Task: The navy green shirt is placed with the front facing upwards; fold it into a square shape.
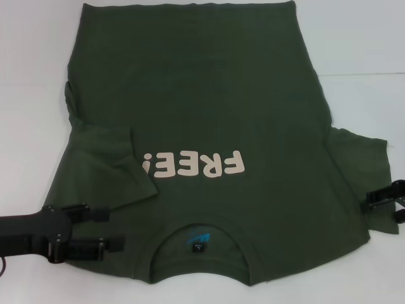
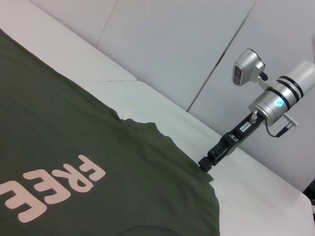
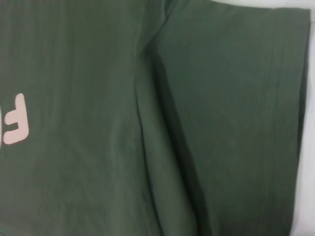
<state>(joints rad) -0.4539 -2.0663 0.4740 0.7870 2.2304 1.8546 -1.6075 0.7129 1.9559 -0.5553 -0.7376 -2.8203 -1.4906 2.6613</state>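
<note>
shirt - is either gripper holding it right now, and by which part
Cannot be told: the left gripper sits at the shirt's shoulder, the right gripper at its sleeve edge.

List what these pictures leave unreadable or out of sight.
- Navy green shirt: the head view's top edge cuts off its hem.
- Neck label: print too small to read in the head view.
- Right gripper: the head view's right edge crops it; whether it touches the sleeve cannot be told. The left wrist view shows it too far off.
</note>
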